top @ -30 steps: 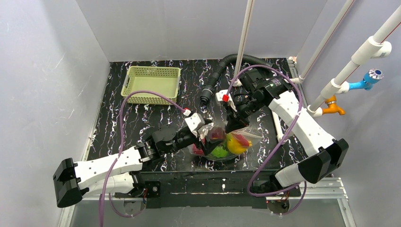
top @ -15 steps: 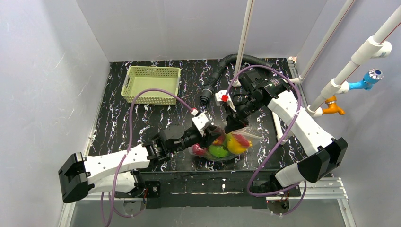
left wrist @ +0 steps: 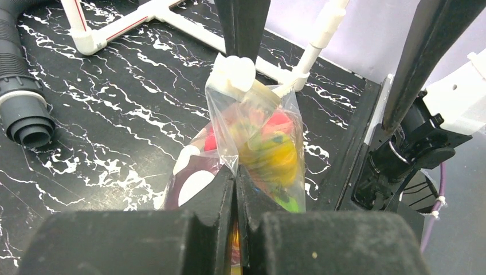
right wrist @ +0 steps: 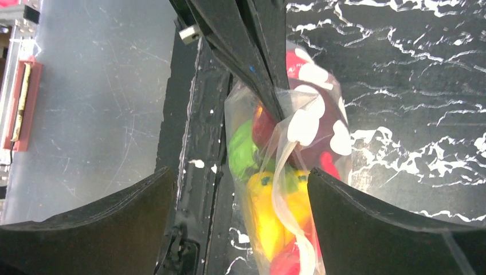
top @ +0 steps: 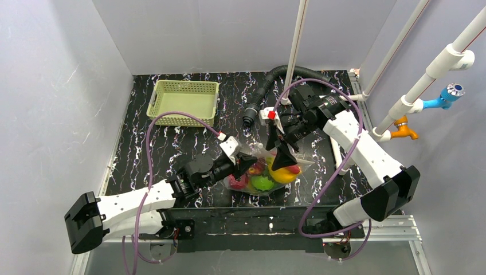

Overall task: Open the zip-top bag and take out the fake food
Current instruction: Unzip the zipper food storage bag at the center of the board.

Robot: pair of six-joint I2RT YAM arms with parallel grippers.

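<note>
The left gripper point(left wrist: 236, 172) has just pinched the zip-top bag point(left wrist: 252, 106); the right gripper point(right wrist: 240, 197) let go, wide now, so it must regrip

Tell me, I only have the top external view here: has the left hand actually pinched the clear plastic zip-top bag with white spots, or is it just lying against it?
Observer: The left wrist view shows the left hand shut, with a fold of the clear spotted zip-top bag pinched between its fingers.
Operator: And the right hand?
Observer: Its own wrist view shows the right hand wide open, one finger on either side of the bag.
Operator: Is any food out yet?
Observer: None that I can see. That same view shows the glossy yellow plastic fruit and the green plastic piece inside the film.
</note>
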